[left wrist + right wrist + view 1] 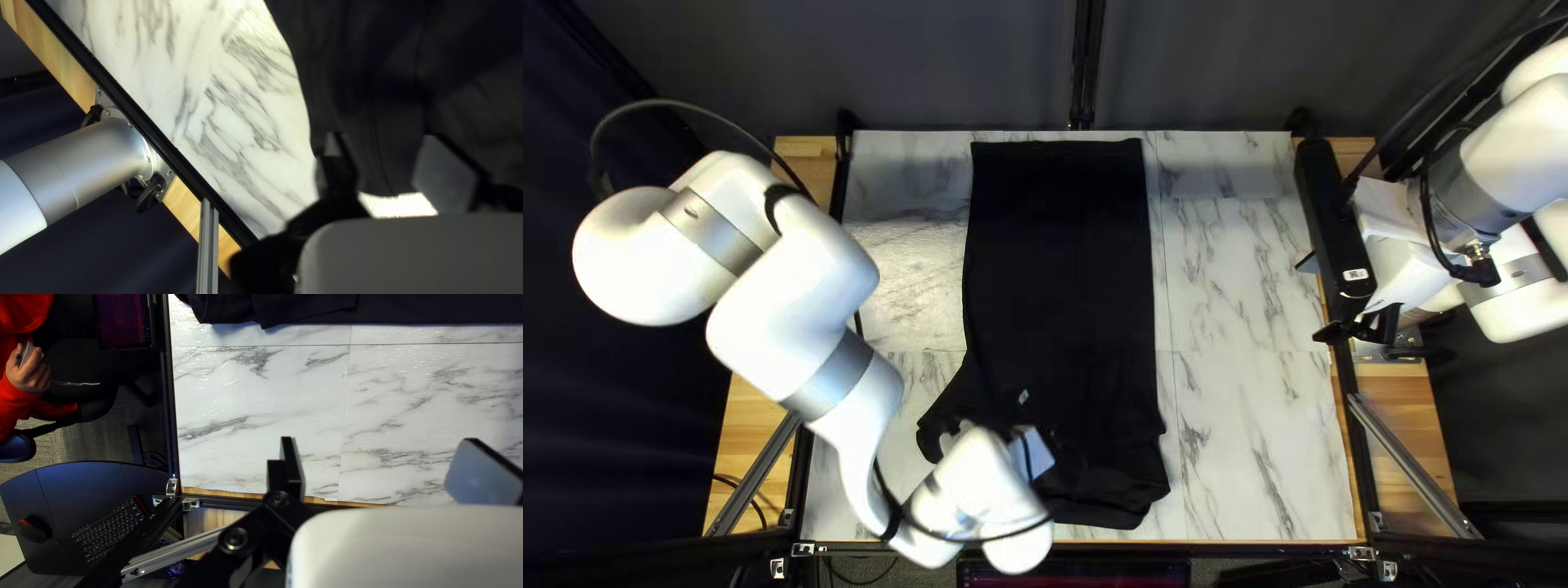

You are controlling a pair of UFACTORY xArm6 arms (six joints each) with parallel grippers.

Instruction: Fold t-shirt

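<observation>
The black t-shirt (1062, 250) lies lengthwise on the table, its far part flat and its near end rumpled, with a flap out beside my left gripper (956, 427). In the left wrist view my left gripper (384, 171) is over the dark cloth (376, 76), its fingers apart, a cloth edge and bright table showing between them. My right gripper (1318, 296) hangs at the table's right edge, away from the shirt. In the right wrist view, my right gripper (373, 469) has widely spread fingers over bare marble; the shirt's side (436, 309) lies ahead.
The marble-patterned table (1241, 283) has black rails along its sides. My left arm (850, 403) crosses its near left corner. Beyond the near edge, the right wrist view shows a person's hand (30, 370), a red sleeve, and a keyboard (109, 528) on a dark desk.
</observation>
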